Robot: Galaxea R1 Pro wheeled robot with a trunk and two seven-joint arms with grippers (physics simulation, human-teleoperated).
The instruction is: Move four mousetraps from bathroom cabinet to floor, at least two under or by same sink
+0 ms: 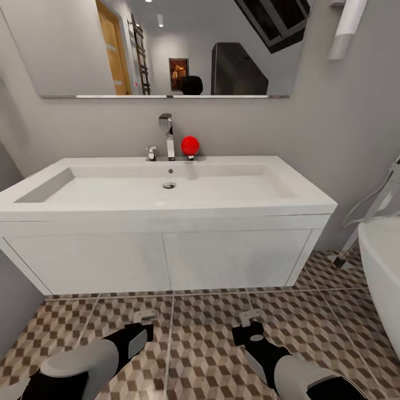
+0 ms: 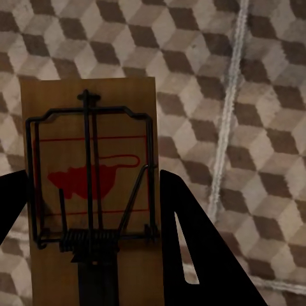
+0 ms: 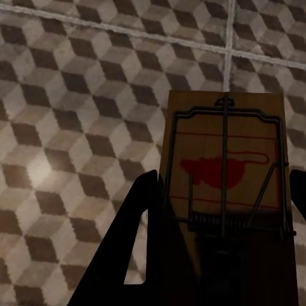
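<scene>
We see a mousetrap (image 2: 89, 191) clamped between the dark fingers (image 2: 197, 248) of our left gripper (image 1: 145, 318): a tan wooden slab with a red mouse printed on it, a black wire frame and a coil spring at the near end. It hangs flat above the bathroom floor (image 2: 255, 127), whose brown, beige and white cube tiles and pale grout lines spread beyond it. A second mousetrap (image 3: 226, 185), with the same red print and wire, sits clamped between the fingers (image 3: 127, 236) of our right gripper (image 1: 251, 318).

From the head camera, both grippers reach forward low over the bathroom floor (image 1: 205, 333), the left one to the left and the right one to the right, well apart, each near the front of the white vanity. The traps show there only as small pale shapes at the fingertips.

Above the vanity sits the sink (image 1: 166, 191), wide and white, with a chrome faucet (image 1: 166, 136) at its far edge and a red ball (image 1: 190, 145) just beside the faucet on the right. A mirror (image 1: 166, 47) hangs on the grey wall, and the white bathtub (image 1: 383, 266) edges in at the right.
</scene>
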